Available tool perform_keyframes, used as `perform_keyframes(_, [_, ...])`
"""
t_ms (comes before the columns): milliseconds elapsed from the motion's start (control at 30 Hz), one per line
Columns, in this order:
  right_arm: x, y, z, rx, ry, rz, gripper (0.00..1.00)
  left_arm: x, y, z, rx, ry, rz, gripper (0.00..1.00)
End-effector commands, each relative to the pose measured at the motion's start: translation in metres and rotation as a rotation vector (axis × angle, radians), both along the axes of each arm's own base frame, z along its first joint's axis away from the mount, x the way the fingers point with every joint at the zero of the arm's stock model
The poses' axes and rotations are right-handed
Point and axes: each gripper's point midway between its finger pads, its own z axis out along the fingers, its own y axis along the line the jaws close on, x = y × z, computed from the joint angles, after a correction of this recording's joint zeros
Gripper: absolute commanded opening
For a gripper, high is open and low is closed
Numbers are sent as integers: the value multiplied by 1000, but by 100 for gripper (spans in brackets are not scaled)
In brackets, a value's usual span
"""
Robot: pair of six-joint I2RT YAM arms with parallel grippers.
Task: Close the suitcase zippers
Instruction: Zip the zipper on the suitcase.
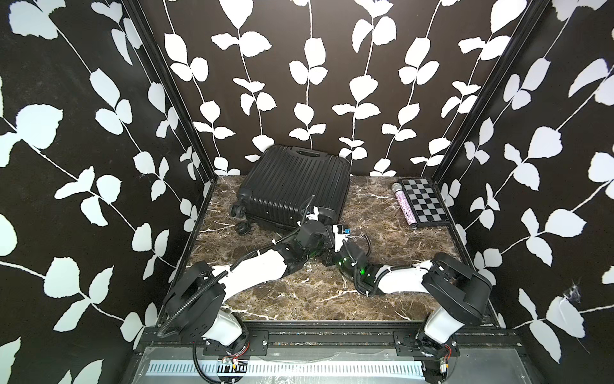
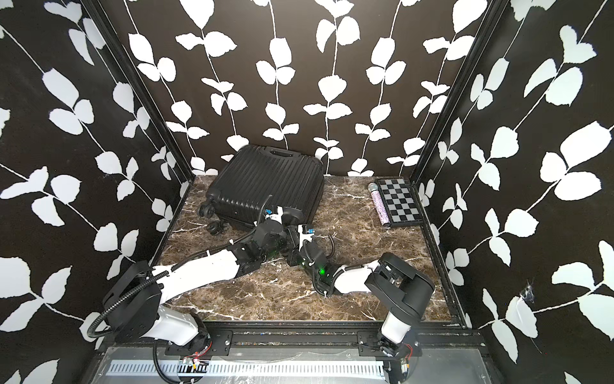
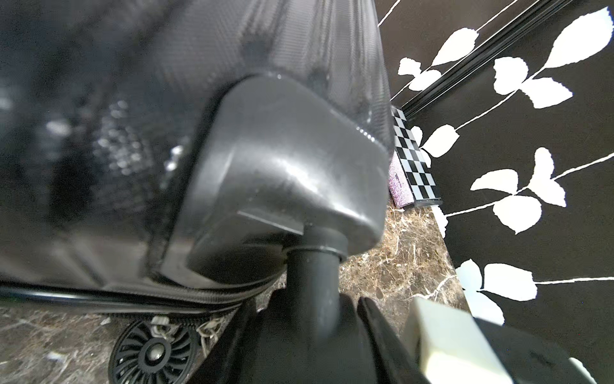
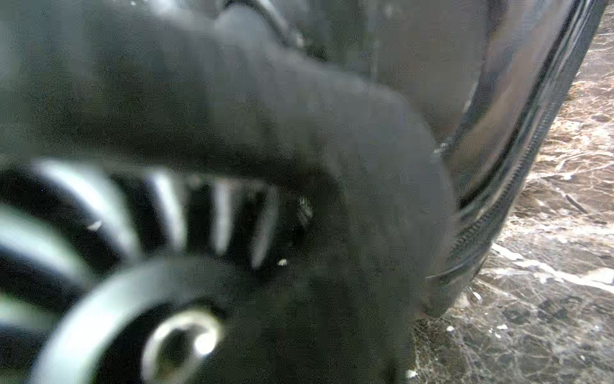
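Hands at the near corner: my left hand (image 3: 312, 319), jaws half spread, clasps a black caster stem (image 3: 314, 266), presumably steadying the glossy black ribbed suitcase (image 1: 295, 186). My right hand (image 2: 294, 234) is pinched closed beside the thin black zipper track (image 3: 186, 297), its hold unseen. The suitcase lies flat on the brown marble counter (image 1: 299, 299), far back.

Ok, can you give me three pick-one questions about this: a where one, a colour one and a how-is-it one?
1. Where is the checkerboard? A far right corner of the table B near left corner C middle
2. What colour is the suitcase? A red B black C white
3. How is the suitcase? A standing on wheels B lying flat, lid down C lying wide open
Answers: 1 A, it lies far back on the right; 2 B, its shell is black; 3 B, its ribbed side faces up.
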Motion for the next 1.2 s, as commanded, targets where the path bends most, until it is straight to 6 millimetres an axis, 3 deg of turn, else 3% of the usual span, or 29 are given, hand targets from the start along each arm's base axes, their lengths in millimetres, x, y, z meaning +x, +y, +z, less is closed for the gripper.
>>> perform_keyframes(0, [-62,66,27,55,-54,345,0,-5,-38,55,-199,-65,-84,0])
perform_keyframes(100, [-60,62,20,23,-41,323,0,-7,-38,54,-185,-74,-97,0])
perform_keyframes(300, [-53,48,6,-47,-22,257,0,-11,-25,47,-152,-80,-79,17])
perform_keyframes(567, [-48,35,-7,-116,-2,202,32,-19,-19,43,-60,-94,-130,45])
perform_keyframes(767, [-46,23,-10,-162,-2,167,48,-24,-10,39,-5,-100,-145,64])
perform_keyframes(933, [-44,11,-22,-227,5,142,53,-26,9,34,77,-105,-124,66])
perform_keyframes(967, [-44,9,-14,-220,-6,135,54,-27,15,33,104,-107,-115,66])
perform_keyframes(1167, [-38,-16,-20,-339,-22,62,59,-31,51,35,275,-140,-75,66])
